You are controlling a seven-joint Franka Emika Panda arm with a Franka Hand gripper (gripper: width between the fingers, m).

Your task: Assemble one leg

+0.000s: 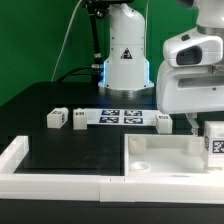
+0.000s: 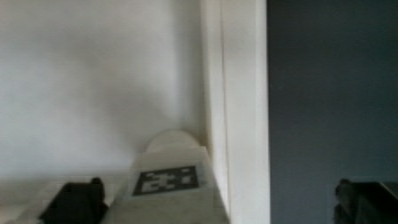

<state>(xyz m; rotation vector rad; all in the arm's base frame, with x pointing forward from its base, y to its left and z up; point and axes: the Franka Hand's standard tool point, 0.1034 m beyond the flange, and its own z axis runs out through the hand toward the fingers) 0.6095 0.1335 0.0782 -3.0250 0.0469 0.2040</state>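
Note:
The gripper [image 1: 203,124] hangs over the right end of the large white panel [image 1: 160,158]. In the wrist view the gripper [image 2: 217,206] is open, its dark fingers [image 2: 79,201] set wide apart. One white leg [image 2: 171,178] with a square tag stands between them, nearer one finger, and I cannot tell whether it touches that finger. It sits on the panel beside the raised rim [image 2: 224,80]. The same leg [image 1: 213,141] shows just below the hand in the exterior view. Three look-alike legs lie on the black table: two [image 1: 55,118] [image 1: 78,119] at the left, one [image 1: 163,121] by the marker board.
The marker board [image 1: 124,116] lies in front of the arm's base [image 1: 126,60]. Long white border rails [image 1: 22,158] [image 1: 60,186] run along the front left. The dark table [image 2: 331,90] shows beyond the panel's rim.

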